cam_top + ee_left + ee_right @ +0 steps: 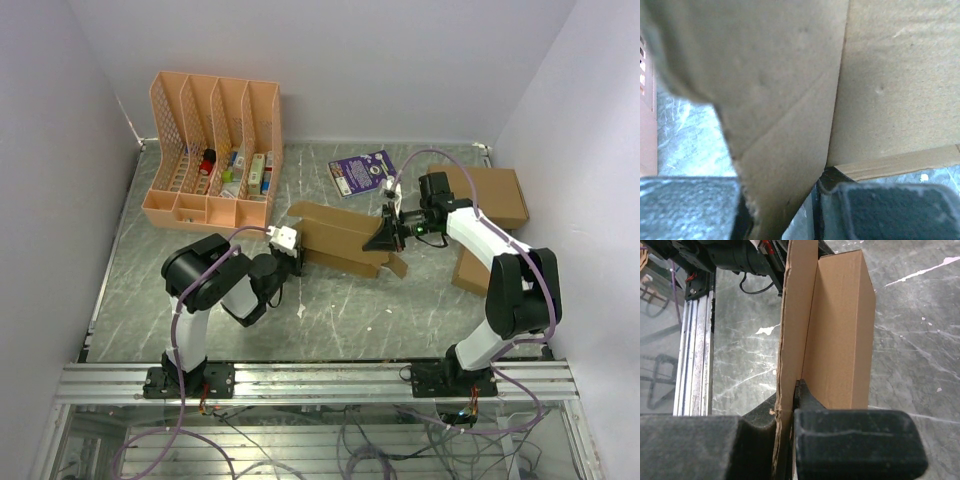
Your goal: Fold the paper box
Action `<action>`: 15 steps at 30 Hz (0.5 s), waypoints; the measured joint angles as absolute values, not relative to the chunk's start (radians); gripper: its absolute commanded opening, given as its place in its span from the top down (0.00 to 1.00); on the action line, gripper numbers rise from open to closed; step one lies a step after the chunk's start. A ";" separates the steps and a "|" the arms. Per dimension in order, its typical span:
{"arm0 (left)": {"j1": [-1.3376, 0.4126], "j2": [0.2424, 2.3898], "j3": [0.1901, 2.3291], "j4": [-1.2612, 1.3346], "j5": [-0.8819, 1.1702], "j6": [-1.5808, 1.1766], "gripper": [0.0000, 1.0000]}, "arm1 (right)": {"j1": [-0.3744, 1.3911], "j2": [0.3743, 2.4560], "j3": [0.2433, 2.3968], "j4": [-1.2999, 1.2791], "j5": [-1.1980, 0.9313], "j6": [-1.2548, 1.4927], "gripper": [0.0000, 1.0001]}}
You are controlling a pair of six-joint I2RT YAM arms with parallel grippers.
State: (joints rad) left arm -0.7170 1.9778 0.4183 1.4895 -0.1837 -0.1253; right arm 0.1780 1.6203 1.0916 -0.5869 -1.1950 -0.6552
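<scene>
1. Position: paper box (345,240) sits mid-desk between the two arms, a plain brown oblong, partly formed, with flaps standing open at both ends. Cannot tell whether its underside rests on the desk (350,310).
2. Left pincer (285,240) is at the box's left end. In the left wrist view the pincer (785,210) is narrow, with a creased cardboard flap of the paper box (790,100) pinched between its dark pads.
3. Right pincer (385,235) is at the box's right end. In the right wrist view the pincer (785,440) is clamped tight on the edge of a thin panel of the paper box (840,330). The panel runs straight away from the fingers, and a folded wall stands just right of it.
4. Desk surface: grey, marbled, scuffed with white marks.
5. Pink file organiser (215,150) stands far left and holds small items in its slots, too small to identify.
6. Purple packet (362,172) lies flat behind the box, apart from it.
7. Large brown cardboard box (490,195) sits far right. Second small brown carton (470,270) lies near it, partly hidden by the right arm.
</scene>
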 measured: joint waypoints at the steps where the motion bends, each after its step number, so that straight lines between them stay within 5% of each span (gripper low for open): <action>1: -0.717 1.978 0.418 1.489 -0.188 -0.126 0.84 | 0.180 1.619 1.089 -0.574 -1.192 -0.636 1.00; 4: -0.717 1.978 0.418 1.490 -0.200 -0.128 0.93 | 0.189 1.604 1.068 -0.515 -1.178 -0.560 1.00; 15: -0.713 1.876 0.404 1.457 -0.294 -0.147 0.91 | 0.253 1.508 1.025 -0.303 -1.092 -0.239 1.00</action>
State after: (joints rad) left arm -0.7132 1.8763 0.4038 1.4574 -0.2943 -0.1467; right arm 0.2531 1.5082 1.0252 -0.3027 -1.0924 -0.2390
